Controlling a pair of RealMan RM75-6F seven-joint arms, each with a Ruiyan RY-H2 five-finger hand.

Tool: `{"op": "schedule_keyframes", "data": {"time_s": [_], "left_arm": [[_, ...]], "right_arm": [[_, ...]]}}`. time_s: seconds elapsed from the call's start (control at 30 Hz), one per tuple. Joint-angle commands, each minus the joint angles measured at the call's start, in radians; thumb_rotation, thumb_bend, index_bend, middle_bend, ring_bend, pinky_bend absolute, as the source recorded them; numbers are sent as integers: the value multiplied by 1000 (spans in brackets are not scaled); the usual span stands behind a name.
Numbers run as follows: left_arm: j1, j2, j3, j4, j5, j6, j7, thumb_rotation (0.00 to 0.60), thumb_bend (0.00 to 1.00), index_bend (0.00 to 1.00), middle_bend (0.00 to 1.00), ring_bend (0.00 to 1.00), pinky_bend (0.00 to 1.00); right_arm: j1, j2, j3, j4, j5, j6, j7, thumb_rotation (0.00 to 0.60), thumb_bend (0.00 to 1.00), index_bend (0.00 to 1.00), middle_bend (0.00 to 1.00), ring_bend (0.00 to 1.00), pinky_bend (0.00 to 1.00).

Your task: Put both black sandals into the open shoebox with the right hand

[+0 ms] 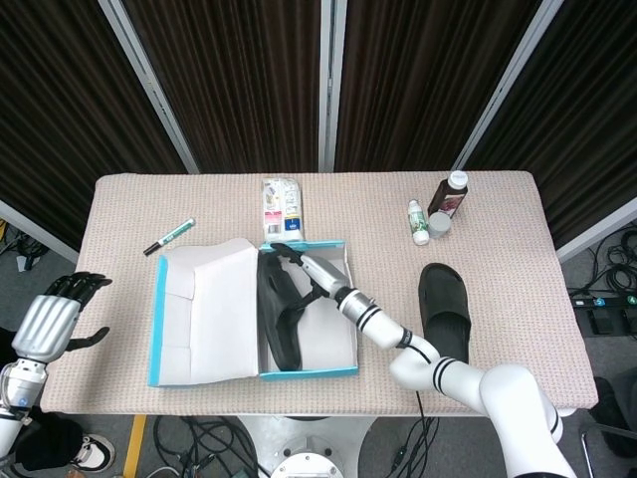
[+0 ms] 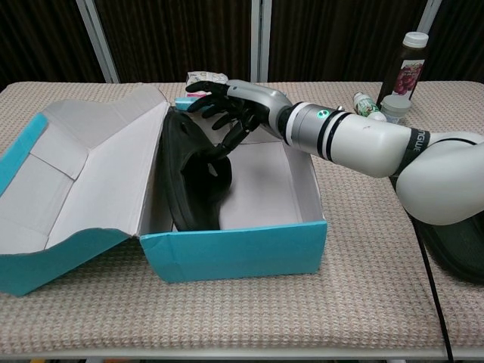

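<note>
We note one black rubber sandal (image 2: 189,178) on edge inside the open turquoise cardboard shoebox (image 2: 242,253); right hand (image 2: 231,110) above it, fingers spread, gripping nothing; second black sandal (image 1: 445,317) lies on the desk, unplaced; half done.

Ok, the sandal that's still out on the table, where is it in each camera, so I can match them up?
Head view: the second sandal lies flat on the table, right of the shoebox, beyond the right arm.
Chest view: only part of the second sandal shows at the far right edge, mostly hidden behind the right arm.
Shared landmark: the dark bottle at the table's back right, behind the sandal in both.
</note>
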Motion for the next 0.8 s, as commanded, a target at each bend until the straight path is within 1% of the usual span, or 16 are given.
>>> {"op": "schedule_keyframes", "data": {"time_s": [0.03, 0.2, 0.4, 0.67, 0.8], "left_arm": [[-2, 1, -1, -3, -1, -2, 2, 600, 191, 216, 201, 142, 202], [-2, -1, 2, -6, 0, -5, 3, 600, 191, 216, 200, 142, 203], [-5, 1, -3, -11, -3, -6, 8, 600, 191, 216, 201, 142, 202], [-8, 0, -1, -21, 1, -6, 24, 600, 191, 216, 200, 142, 203], [-8, -1, 0, -26, 1, -7, 31, 600, 191, 216, 201, 142, 202]], "right_arm": [[-4, 24, 5, -30, 6, 7, -23, 600, 0, 0, 108, 0, 166], [-15, 58, 6, -82, 20, 6, -62, 600, 0, 0, 97, 0, 156], [-33, 119, 13, -180, 19, 40, -99, 600, 0, 0, 92, 0, 153], [-67, 248, 36, -370, 23, 100, -169, 600, 0, 0, 95, 0, 153], [-99, 324, 47, -474, 37, 137, -232, 600, 0, 0, 98, 0, 153]]}}
